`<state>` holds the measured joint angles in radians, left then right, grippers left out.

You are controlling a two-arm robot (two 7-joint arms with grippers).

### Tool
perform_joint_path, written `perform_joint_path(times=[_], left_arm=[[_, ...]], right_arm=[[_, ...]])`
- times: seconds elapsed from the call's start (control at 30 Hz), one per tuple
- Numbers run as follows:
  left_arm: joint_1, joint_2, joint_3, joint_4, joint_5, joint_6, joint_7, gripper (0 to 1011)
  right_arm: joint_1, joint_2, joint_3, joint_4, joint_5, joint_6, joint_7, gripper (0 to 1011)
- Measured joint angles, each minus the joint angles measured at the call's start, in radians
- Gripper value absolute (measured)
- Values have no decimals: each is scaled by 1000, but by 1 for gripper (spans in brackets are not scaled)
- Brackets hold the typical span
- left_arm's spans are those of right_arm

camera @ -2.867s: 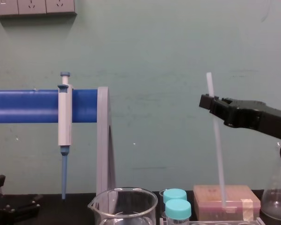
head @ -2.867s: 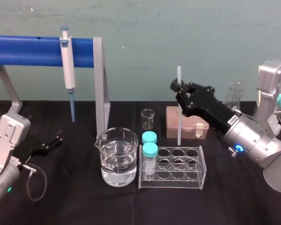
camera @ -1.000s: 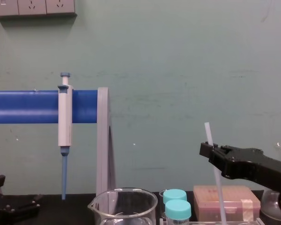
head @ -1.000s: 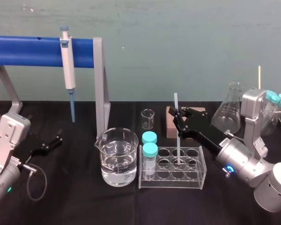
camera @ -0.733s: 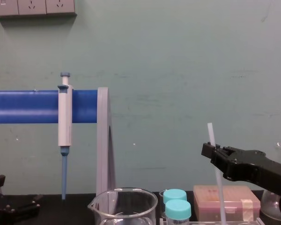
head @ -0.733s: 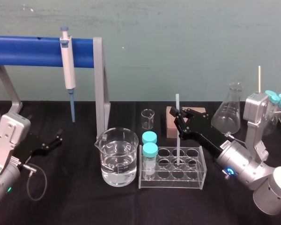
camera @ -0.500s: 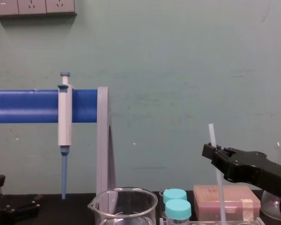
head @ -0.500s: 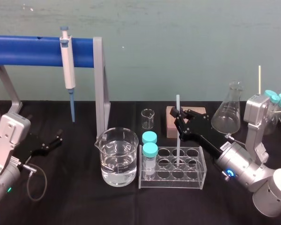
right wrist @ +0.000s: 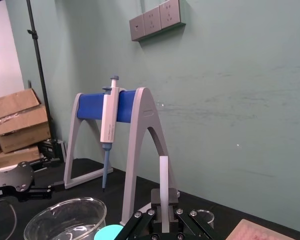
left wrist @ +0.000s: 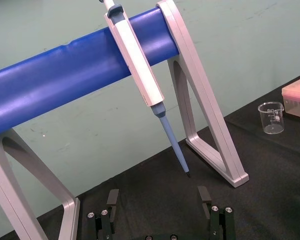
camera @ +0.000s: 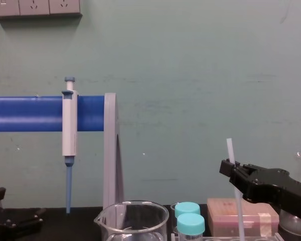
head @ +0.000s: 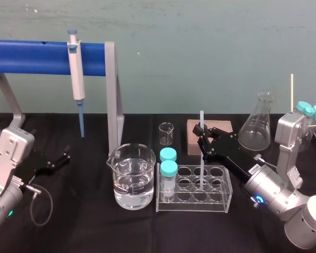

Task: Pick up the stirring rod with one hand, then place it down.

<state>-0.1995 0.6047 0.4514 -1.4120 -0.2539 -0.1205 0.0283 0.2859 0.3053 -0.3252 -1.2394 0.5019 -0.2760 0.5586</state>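
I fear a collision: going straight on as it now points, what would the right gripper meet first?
Probably the pipette stand's grey leg; the right gripper, shut on the stirring rod, aims there, though depth is unclear. The left gripper lies parked, open.

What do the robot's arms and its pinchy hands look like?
Both are chunky, rounded silver-grey metal. The left arm has a tiny green light and a thin looping grey cable; the right arm has a glowing blue ring. The left gripper and right gripper are flat, black, two-fingered claws.
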Motion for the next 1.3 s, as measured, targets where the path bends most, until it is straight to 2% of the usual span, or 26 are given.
perform_joint_path(times=[0.7, 0.9, 1.1, 1.17, 1.2, 1.3], left_arm=[[0, 0, 0, 0, 0, 0, 0, 1000], [0, 0, 0, 0, 0, 0, 0, 1000], [0, 0, 0, 0, 0, 0, 0, 1000], [0, 0, 0, 0, 0, 0, 0, 1000], [0, 0, 0, 0, 0, 0, 0, 1000], [0, 0, 0, 0, 0, 0, 0, 1000]], right_arm=[[-7, -4, 3, 3, -20, -6, -5, 72], [-6, -4, 3, 3, -18, -6, -5, 199], [-6, -4, 3, 3, -17, -5, -5, 416], [-6, -4, 2, 3, -17, -5, -5, 458], [-6, -4, 2, 3, -17, -5, -5, 520], [-6, -4, 2, 3, -17, -5, -5, 600]])
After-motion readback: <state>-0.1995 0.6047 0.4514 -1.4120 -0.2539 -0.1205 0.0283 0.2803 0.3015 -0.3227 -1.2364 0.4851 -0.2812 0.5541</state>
